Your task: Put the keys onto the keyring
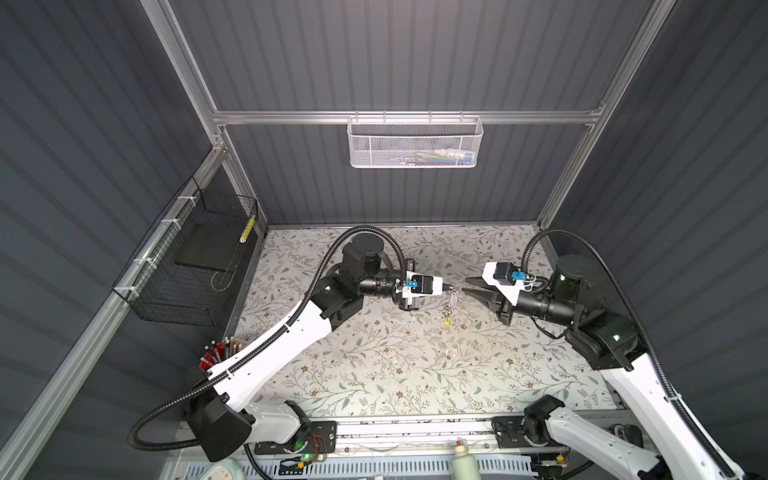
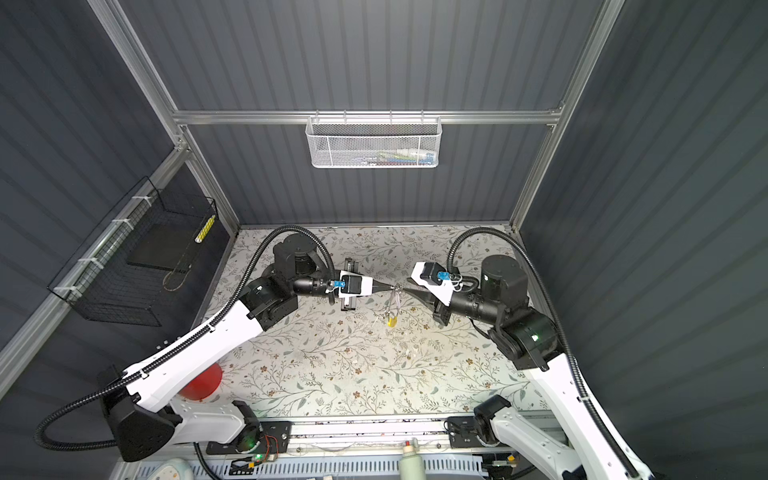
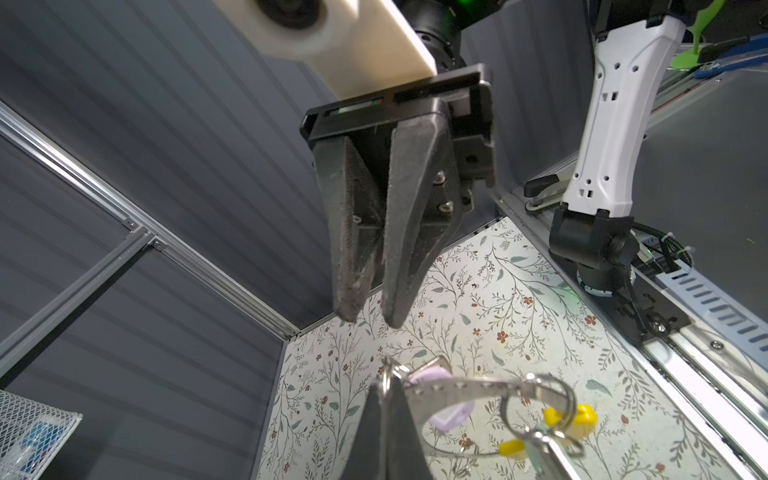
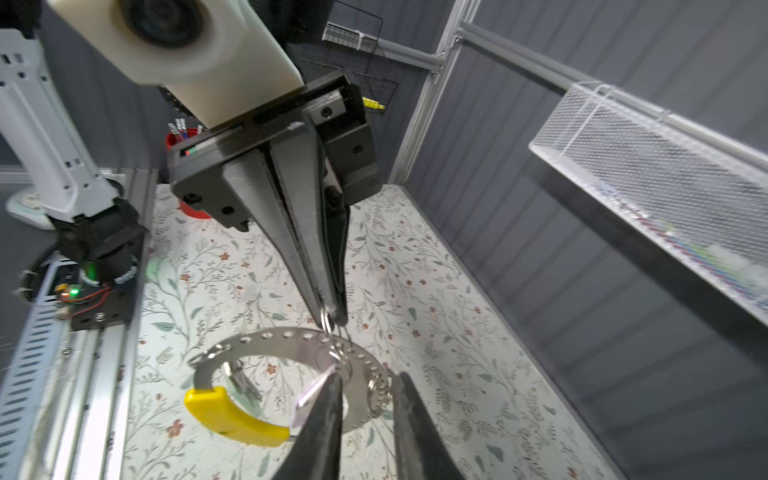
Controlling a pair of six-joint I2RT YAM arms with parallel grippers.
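Both top views: left gripper (image 1: 448, 287) closed, keyring (image 1: 451, 305) dangling from tips, clear of table (image 1: 374, 374), yellow segment (image 1: 448, 322) lowest. Right gripper (image 1: 466, 286) facing it, just beside, jaws parted.

Left wrist: right gripper's jaws apart, nothing between. Keyring silvery, perforated, curving away beside closed left tips.

Right wrist: left tips pinching small ring (image 4: 328, 323) threaded on keyring. Key (image 4: 243, 382) hanging inside loop. Lilac piece (image 4: 309, 399) against right finger, contact unclear.
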